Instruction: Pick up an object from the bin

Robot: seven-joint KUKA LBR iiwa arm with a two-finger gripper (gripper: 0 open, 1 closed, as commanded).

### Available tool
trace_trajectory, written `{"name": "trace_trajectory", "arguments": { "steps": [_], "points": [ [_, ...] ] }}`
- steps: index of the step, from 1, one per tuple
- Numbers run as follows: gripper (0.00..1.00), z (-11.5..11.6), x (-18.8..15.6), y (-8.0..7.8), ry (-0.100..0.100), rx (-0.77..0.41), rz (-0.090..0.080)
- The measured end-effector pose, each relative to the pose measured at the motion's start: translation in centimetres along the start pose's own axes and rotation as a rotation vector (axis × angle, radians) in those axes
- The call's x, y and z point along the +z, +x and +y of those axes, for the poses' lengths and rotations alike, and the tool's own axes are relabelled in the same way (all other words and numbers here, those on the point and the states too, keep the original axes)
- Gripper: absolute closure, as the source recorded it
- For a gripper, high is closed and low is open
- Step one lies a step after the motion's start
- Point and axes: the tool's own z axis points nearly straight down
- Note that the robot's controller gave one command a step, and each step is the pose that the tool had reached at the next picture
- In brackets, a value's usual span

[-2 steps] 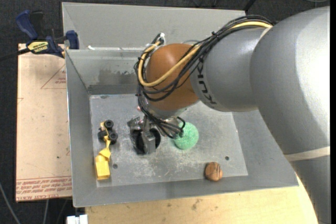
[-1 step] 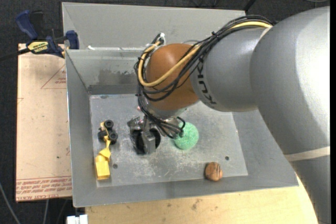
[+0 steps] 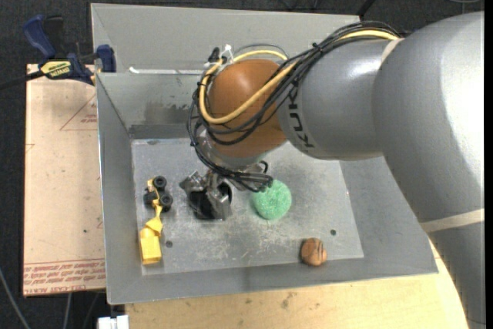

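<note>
Where nearest to camera, brown lump on bin floor, front right. Front left, yellow toy with black wheels. Farther in, mid-floor, gripper low, between toy and green ball; ball just beside it. Open or clenched: cannot tell. Behind, orange-covered wrist on grey arm.

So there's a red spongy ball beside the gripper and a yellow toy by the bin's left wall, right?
Not quite: the spongy ball beside the gripper is green, not red, as the camera view shows. The yellow toy is by the bin's left wall.
</note>
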Motion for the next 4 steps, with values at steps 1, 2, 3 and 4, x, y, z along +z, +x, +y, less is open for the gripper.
{"name": "trace_trajectory", "arguments": {
  "steps": [1,2,3,4],
  "points": [
    [1.0,-0.05,-0.01,-0.03,0.001,0.0,-0.002],
    [1.0,-0.07,-0.01,-0.04,0.001,0.0,-0.003],
    [1.0,-0.07,-0.01,-0.04,0.001,0.0,-0.003],
    [1.0,-0.07,-0.01,-0.04,0.001,0.0,-0.003]
  ]
}}
